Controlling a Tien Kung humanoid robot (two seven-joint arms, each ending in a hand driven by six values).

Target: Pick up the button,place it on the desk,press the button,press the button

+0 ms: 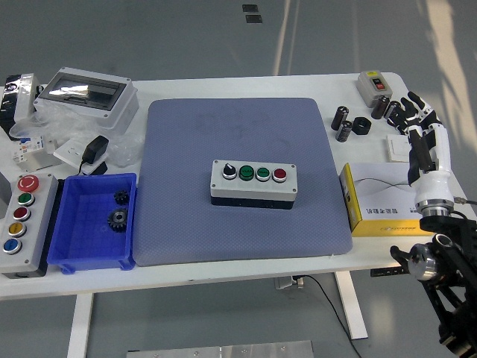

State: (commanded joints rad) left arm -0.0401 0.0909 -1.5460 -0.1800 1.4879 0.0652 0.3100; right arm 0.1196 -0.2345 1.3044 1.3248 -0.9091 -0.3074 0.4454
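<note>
Resting on textured blue mat [223, 142], rectangular grey button box [253, 183].

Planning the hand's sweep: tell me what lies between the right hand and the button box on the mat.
In the head view, the yellow-and-white carton and bare mat lie between the right hand and the button box.

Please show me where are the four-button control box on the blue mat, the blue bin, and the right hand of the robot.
four-button control box [253, 181]: head view, on its grey top face.
blue bin [80, 224]: head view, on its bare floor.
right hand [414, 114]: head view, on its middle, fingers spread, holding nothing.
</note>
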